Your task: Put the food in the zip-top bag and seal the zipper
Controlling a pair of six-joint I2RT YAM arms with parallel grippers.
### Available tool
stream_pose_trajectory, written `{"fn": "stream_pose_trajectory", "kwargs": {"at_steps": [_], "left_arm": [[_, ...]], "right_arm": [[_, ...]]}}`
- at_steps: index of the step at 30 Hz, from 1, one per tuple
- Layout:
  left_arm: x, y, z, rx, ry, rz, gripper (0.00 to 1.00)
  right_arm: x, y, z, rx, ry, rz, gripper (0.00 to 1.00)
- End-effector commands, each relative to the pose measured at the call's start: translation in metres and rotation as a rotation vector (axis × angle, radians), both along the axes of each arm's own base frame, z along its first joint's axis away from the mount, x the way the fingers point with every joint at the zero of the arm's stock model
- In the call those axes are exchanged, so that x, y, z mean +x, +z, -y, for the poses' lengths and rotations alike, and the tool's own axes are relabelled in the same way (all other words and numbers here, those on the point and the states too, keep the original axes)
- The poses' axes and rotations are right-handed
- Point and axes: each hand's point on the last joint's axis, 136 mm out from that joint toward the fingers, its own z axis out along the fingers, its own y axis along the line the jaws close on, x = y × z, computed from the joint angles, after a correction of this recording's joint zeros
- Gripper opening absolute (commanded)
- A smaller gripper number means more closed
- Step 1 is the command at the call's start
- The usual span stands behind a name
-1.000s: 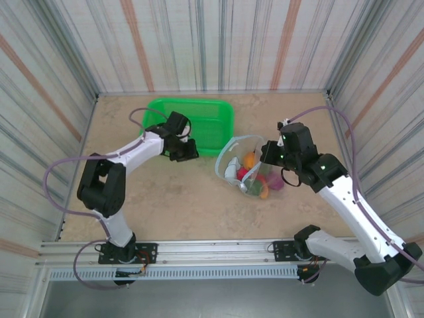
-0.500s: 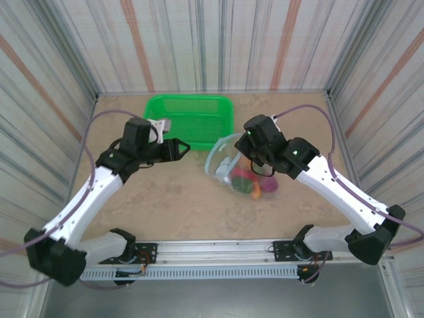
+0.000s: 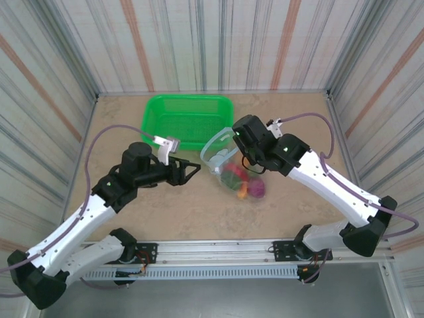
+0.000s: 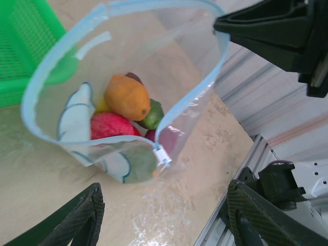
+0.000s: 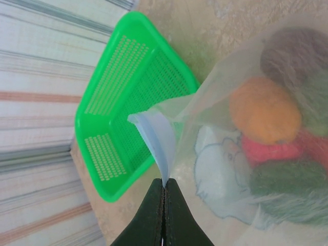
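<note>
I am looking down on a beige, stone-patterned table that is sitting inside a three-sided booth. Walls of pale panelling, streaked with grey and rust-orange vertical stripes, are closing in the far side and both flanks. A silver metal rail is running along the near edge, carrying the bases of both arms, and lilac cables are looping off the arms.

A green mesh basket is sitting near the far wall, empty. The zip-top bag is hanging from the right gripper just beside the basket's near right corner, its mouth gaping open. The food is sitting inside the bag, at the end farthest from the basket. Through the left wrist camera I am seeing an orange piece, a red one and a green one bunched together. The zipper, a light-blue strip, is curving round the open mouth, unsealed.

The right gripper is reaching in beside the basket's right end, its fingers closed tight on the zipper and holding that stretch of rim up. The left gripper is hovering in front of the basket's near edge, just short of the bag's mouth, its fingers spread apart and gripping nothing.
</note>
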Motion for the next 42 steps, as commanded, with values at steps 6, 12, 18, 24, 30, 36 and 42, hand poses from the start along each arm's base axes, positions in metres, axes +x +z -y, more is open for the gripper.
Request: {"fn": "stream_pose_trajectory", "kwargs": {"at_steps": [6, 12, 18, 24, 30, 36, 42], "left_arm": [[0.019, 0.01, 0.036, -0.036, -0.062, 0.027, 0.56], [0.039, -0.013, 0.045, -0.006, -0.008, -0.047, 0.51], [0.066, -0.015, 0.045, 0.005, 0.071, -0.007, 0.36], [0.066, -0.018, 0.038, 0.048, 0.074, -0.004, 0.33], [0.068, -0.037, 0.03, 0.082, 0.113, -0.039, 0.37], [0.067, -0.058, 0.027, 0.118, 0.134, -0.089, 0.38], [0.065, -0.064, 0.034, 0.102, 0.108, -0.126, 0.35]], "right_arm": [[0.008, 0.036, 0.003, 0.0, -0.074, 0.079, 0.0], [0.011, 0.032, -0.003, 0.022, -0.051, 0.086, 0.0], [0.014, 0.026, -0.013, 0.043, -0.015, 0.091, 0.0], [0.01, 0.018, -0.011, 0.047, 0.003, 0.085, 0.0], [0.007, 0.013, -0.008, 0.05, 0.007, 0.084, 0.0], [0.006, 0.01, -0.009, 0.05, 0.018, 0.079, 0.0], [0.007, 0.006, -0.006, 0.042, 0.015, 0.079, 0.0]]}}
